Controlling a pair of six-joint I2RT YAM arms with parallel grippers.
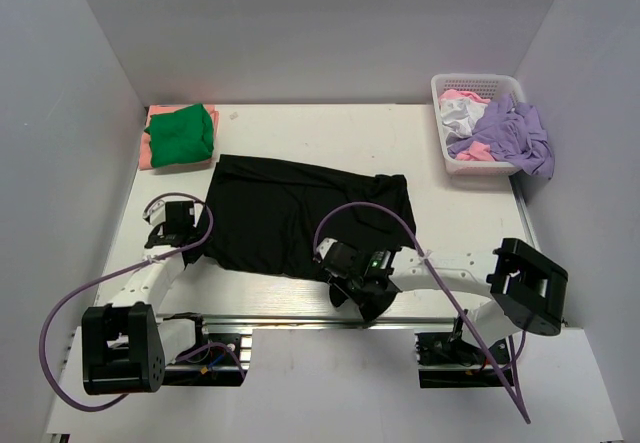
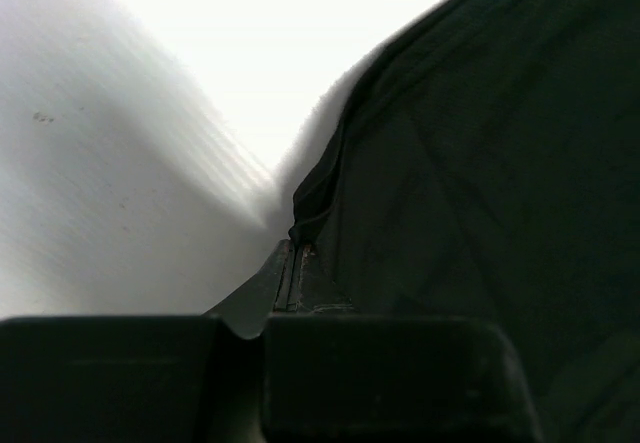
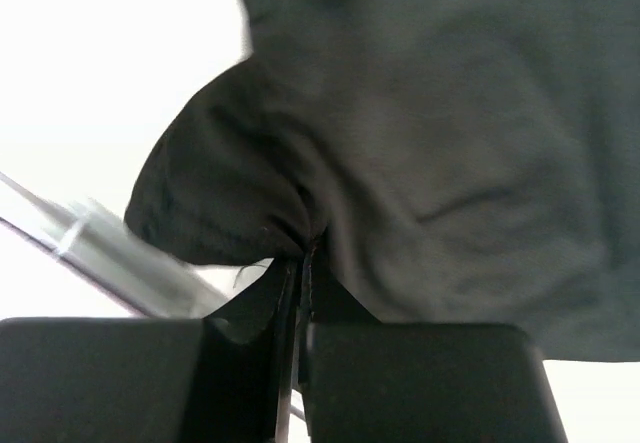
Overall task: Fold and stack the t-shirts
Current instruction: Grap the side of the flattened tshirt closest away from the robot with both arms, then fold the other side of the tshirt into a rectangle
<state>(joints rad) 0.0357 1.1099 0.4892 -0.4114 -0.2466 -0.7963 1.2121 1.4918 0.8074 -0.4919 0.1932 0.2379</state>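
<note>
A black t-shirt (image 1: 290, 208) lies spread across the middle of the table. My left gripper (image 1: 197, 231) is shut on its near left edge; the left wrist view shows the black t-shirt (image 2: 480, 163) pinched at the tips of my left gripper (image 2: 293, 248). My right gripper (image 1: 335, 268) is shut on the near right corner, where the black t-shirt (image 3: 430, 133) bunches into the closed right gripper (image 3: 306, 253). A folded green t-shirt (image 1: 182, 133) lies on a salmon-pink t-shirt (image 1: 147, 149) at the back left.
A white lattice basket (image 1: 455, 158) at the back right holds lavender (image 1: 510, 128), white (image 1: 462, 115) and pale pink (image 1: 462, 95) cloth, with lavender cloth hanging over its right side. A metal rail (image 1: 300, 315) runs along the table's near edge. Grey walls enclose the table.
</note>
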